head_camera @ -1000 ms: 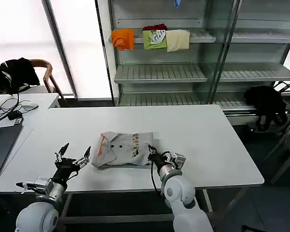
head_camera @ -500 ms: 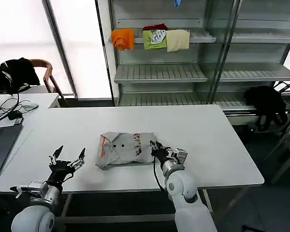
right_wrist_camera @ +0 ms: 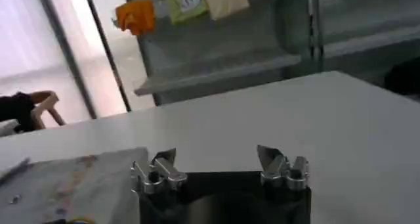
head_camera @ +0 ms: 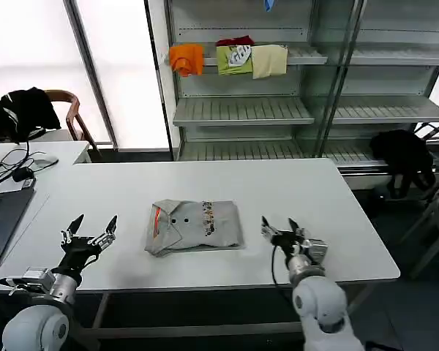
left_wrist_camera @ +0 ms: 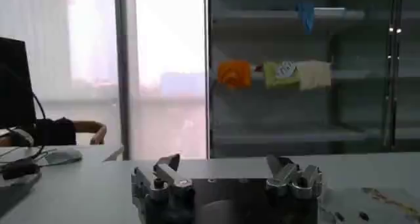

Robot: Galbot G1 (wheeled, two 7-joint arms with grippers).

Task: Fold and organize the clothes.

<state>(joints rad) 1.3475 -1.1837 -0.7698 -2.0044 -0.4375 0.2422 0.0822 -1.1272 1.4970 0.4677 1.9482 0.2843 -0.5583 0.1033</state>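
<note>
1. Grey shirt (head_camera: 194, 225) lies folded into a compact rectangle near the front-middle of the white table (head_camera: 329, 212); orange trim and dark buttons on its left part, small multicoloured print near the centre.
2. Left gripper (head_camera: 89, 232) sits over the table's front-left area, well apart from the shirt, fingers spread, holding nothing.
3. Right gripper (head_camera: 279, 227) is to the right of the shirt near the front edge, not touching it, fingers spread and empty.
4. Left wrist view: both fingertips apart (left_wrist_camera: 226, 169), shirt edge (left_wrist_camera: 374, 202) off to one side on the table.
5. Right wrist view: gripper (right_wrist_camera: 220, 161) released, shirt (right_wrist_camera: 72, 186) lying flat beside it.
6. Orange, green and cream folded garments (head_camera: 227, 58) sit on the shelf (head_camera: 241, 110) behind.
</note>
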